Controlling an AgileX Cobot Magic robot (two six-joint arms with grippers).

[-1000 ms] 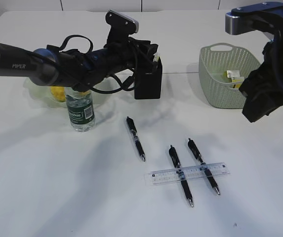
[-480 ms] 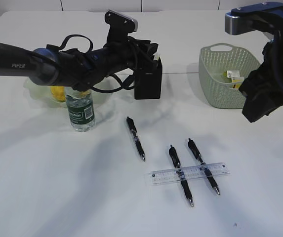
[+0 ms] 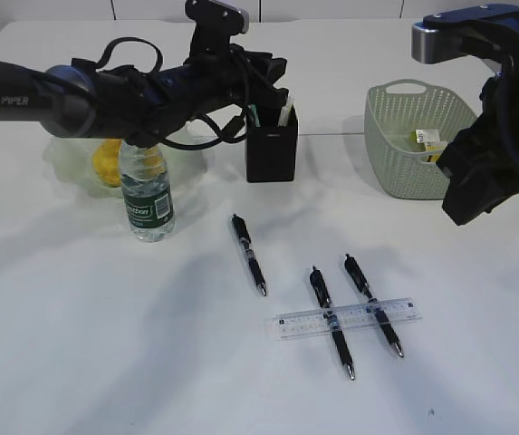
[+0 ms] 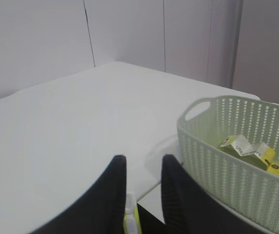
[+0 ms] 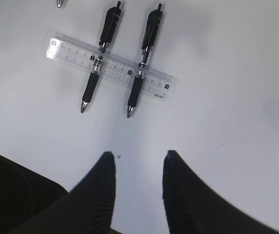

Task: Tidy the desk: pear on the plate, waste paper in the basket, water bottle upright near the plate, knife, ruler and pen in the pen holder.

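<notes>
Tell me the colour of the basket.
Pale green basket; the left wrist view shows it best.

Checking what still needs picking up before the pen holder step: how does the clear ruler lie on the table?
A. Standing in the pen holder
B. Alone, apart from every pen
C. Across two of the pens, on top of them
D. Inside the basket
C: the ruler lies flat across the two pens nearest the front, both showing through it; the right wrist view shows the same crossing, and a third pen lies apart.
</notes>
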